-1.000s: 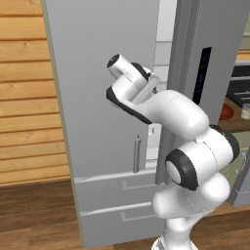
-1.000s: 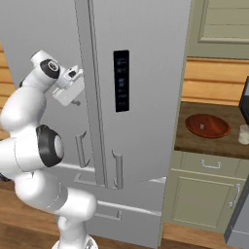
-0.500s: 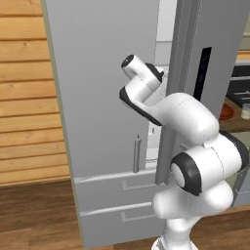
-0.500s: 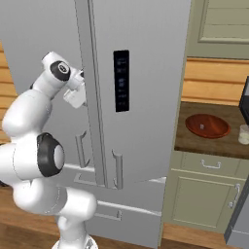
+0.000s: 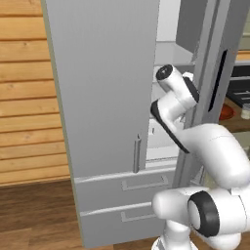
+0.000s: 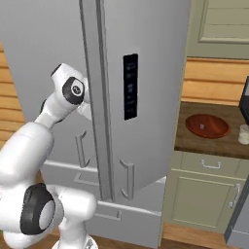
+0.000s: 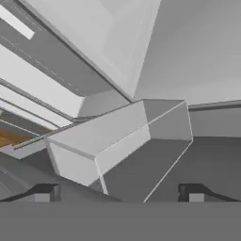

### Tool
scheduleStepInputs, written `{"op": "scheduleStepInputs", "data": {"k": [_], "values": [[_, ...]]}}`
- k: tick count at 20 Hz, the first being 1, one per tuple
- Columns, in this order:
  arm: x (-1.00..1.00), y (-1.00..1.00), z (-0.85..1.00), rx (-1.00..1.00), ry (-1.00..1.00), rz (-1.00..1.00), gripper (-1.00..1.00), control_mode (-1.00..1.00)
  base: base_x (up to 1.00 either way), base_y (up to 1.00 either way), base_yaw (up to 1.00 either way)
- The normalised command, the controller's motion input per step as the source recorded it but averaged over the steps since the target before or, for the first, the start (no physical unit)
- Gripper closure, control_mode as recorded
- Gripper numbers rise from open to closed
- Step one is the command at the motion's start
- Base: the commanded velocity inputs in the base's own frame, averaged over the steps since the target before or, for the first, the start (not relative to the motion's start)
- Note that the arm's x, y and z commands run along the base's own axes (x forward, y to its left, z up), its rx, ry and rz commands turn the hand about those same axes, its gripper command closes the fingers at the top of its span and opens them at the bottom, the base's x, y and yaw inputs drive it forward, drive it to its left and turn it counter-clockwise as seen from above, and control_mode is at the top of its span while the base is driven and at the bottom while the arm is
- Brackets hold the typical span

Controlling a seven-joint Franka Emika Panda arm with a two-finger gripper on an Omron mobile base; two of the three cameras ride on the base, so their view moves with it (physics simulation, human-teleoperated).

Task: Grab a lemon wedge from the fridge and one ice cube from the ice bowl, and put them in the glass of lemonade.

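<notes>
The grey fridge (image 5: 102, 97) stands with its left door shut; its right door (image 6: 155, 97), swung open, carries the black panel. My arm reaches into the gap between the doors, and the hand is hidden behind the right door's edge. In the hand view my gripper (image 7: 120, 192) is open, fingertips (image 7: 47, 192) far apart with nothing between them, facing pale shelves and a white bin (image 7: 122, 141) inside. The lemon wedge is hidden. On the counter to the right sit the reddish-brown ice bowl (image 6: 208, 125) and the glass of lemonade (image 6: 244, 133).
The shut left door (image 5: 122, 146) with its bar handle stands close on my arm's left. Fridge drawers (image 5: 127, 195) lie below. A beige cabinet (image 6: 204, 194) carries the wooden counter, with wood-panelled wall behind.
My hand has swung to the right, from in front of the left door into the opening between the doors. The jaws stayed open.
</notes>
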Motion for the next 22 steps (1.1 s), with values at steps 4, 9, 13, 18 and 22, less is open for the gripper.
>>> {"op": "scheduleStepInputs", "data": {"k": [4,9,13,18,22], "values": [[-1.00,-1.00,0.00,0.04,-0.28,0.00,-1.00,-1.00,0.00,0.00,0.00],[-1.00,-1.00,0.01,0.14,-0.35,0.00,-1.00,-1.00,0.00,0.00,0.00],[-1.00,0.30,-0.04,0.39,-0.56,-0.01,-1.00,-1.00,0.00,0.00,0.00],[-0.75,1.00,-0.28,0.38,-0.37,0.00,-1.00,-1.00,0.00,0.00,0.00],[-0.40,1.00,0.00,0.39,-0.16,0.00,-1.00,-1.00,0.00,0.00,0.00]]}}
